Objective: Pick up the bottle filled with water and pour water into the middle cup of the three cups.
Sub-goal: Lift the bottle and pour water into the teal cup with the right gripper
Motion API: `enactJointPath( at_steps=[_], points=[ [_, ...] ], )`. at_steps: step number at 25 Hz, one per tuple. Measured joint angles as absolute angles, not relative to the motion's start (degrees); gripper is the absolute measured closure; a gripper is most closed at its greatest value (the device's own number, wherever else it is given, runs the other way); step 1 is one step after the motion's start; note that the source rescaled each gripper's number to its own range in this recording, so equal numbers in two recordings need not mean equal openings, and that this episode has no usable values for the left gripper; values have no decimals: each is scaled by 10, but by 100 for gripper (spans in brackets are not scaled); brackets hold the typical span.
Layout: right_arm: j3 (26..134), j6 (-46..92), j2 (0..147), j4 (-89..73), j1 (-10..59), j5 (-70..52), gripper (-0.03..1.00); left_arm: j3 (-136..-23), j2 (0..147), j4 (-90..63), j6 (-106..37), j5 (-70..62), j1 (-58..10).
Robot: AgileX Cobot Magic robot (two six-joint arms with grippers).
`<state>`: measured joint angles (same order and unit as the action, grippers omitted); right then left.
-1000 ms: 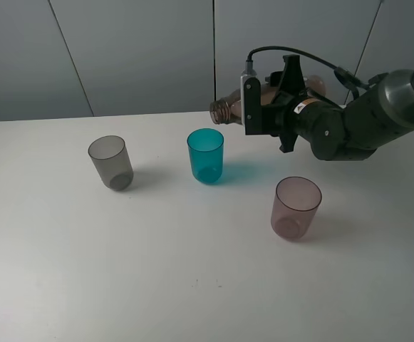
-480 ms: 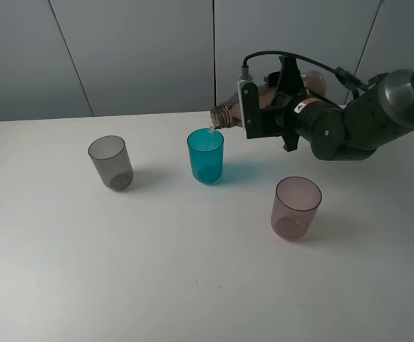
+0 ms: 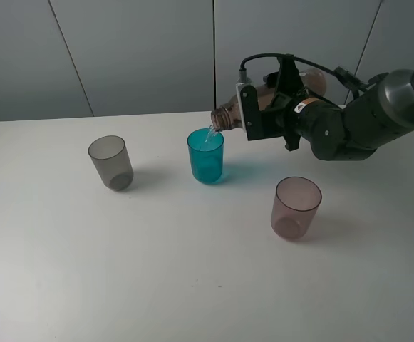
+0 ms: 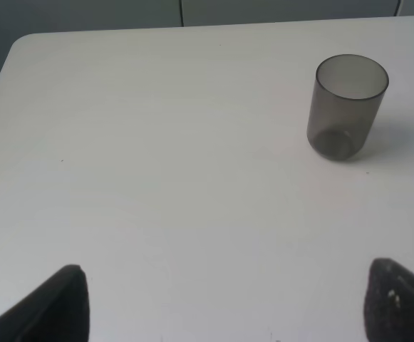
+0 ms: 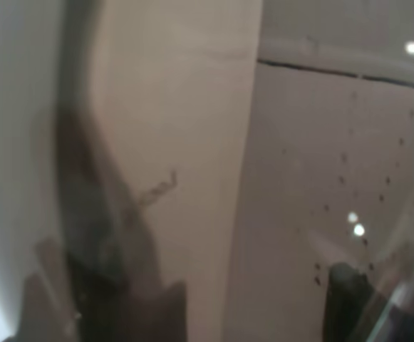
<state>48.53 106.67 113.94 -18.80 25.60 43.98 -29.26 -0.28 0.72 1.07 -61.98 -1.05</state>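
The right gripper (image 3: 267, 101), clenched on the tipped bottle (image 3: 226, 116), pours a thin stream (image 3: 209, 132) into the teal cup (image 3: 205, 160) just beneath its mouth; a steeper tilt could splash past the rim. The left gripper (image 4: 224, 306) hangs released.

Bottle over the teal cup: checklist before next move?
1. Grip: right gripper shut on bottle - ok.
2. Aim: bottle mouth above teal cup rim - ok.
3. Pour: stream falls inside teal cup - ok.
4. Fill level in teal cup - cannot tell.
5. Others: grey cup and pink cup upright, apart from the arm - ok.
6. Idle side: left gripper open, empty - ok.
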Motion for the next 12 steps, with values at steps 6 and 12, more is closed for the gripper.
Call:
enactJointPath(
  at_steps=[6, 12],
  points=[
    [494, 1076, 1139, -188, 256, 442, 97, -293, -3, 7, 11, -620, -11],
    [494, 1087, 1139, -187, 256, 443, 97, -293, -3, 7, 11, -620, -11]
  ],
)
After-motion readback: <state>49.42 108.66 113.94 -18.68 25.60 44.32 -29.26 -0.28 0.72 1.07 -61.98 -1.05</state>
